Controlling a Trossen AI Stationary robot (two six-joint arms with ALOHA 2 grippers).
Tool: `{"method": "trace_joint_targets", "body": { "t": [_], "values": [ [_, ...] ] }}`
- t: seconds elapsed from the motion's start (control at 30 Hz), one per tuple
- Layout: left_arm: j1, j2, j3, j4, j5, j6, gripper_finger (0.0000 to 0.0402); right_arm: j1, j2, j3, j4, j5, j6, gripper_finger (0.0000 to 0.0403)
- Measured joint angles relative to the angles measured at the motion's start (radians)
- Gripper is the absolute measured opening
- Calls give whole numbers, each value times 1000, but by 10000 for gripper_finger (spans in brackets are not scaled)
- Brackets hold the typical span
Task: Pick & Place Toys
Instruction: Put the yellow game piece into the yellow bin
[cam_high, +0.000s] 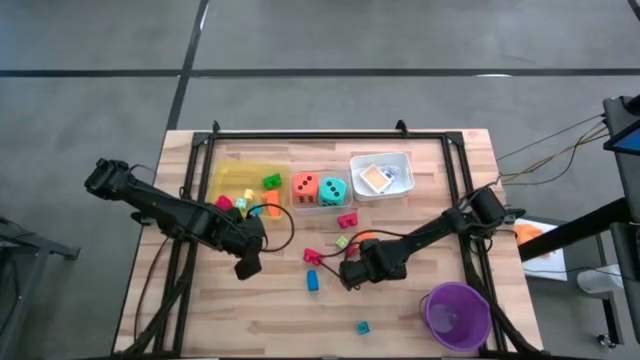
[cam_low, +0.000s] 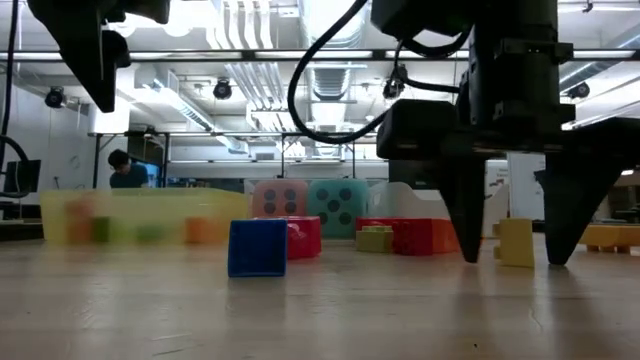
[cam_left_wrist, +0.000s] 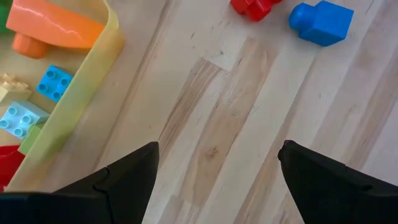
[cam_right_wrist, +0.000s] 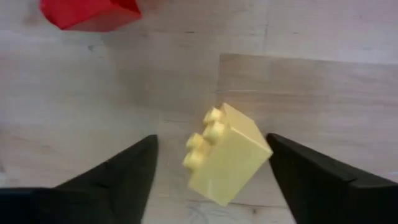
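- High view: I see my left claw (cam_high: 247, 262) over bare wood just off the yellow tray's (cam_high: 222, 175) near corner, and my right claw (cam_high: 352, 273) low near the table's (cam_high: 420, 315) middle. The orange die (cam_high: 305, 188) and teal die (cam_high: 333, 190) sit side by side between the yellow tray and the white tray (cam_high: 402, 160), which holds a card (cam_high: 376, 178). Loose blocks lie scattered: a blue block (cam_high: 312, 281) just beside the right claw, a red one (cam_high: 311, 256) near it, a small teal one (cam_high: 362, 327) nearer the front edge. The purple cup (cam_high: 457, 315) stands at the front right corner.
- Low view: my right claw's fingers (cam_low: 462, 215) reach down to the tabletop, standing apart, with a yellow block (cam_low: 515, 242) on the wood between them. The blue block (cam_low: 257, 247) sits in front of the dice.
- Left wrist view: my left claw (cam_left_wrist: 217, 171) is wide open over empty wood, holding nothing; the tray edge runs beside it.
- Right wrist view: my right claw (cam_right_wrist: 211, 165) straddles the yellow block (cam_right_wrist: 225, 155), fingers spread on either side with gaps visible, not gripping it. A red block (cam_right_wrist: 90, 14) lies beyond.
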Motion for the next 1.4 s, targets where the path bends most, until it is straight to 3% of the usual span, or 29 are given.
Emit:
{"method": "trace_joint_targets", "body": {
  "t": [0.27, 0.4, 0.8, 1.07, 1.4],
  "values": [
    [0, 0, 0, 0, 0, 0, 330, 1, -16, -5, -29, 22, -2, 145],
    [0, 0, 0, 1, 0, 0, 330, -1, -19, -5, -19, 47, -15, 88],
    [0, 0, 0, 15, -11, -1, 330, 1, -20, -5, -26, 43, -93, 103],
    [1, 0, 0, 173, -30, 21, 330, 33, -21, -3, -18, 89, -266, 87],
    [-32, 0, 0, 498, -7, 422, 330, 139, -21, 180, 21, 217, -684, 87]
  ]
}}
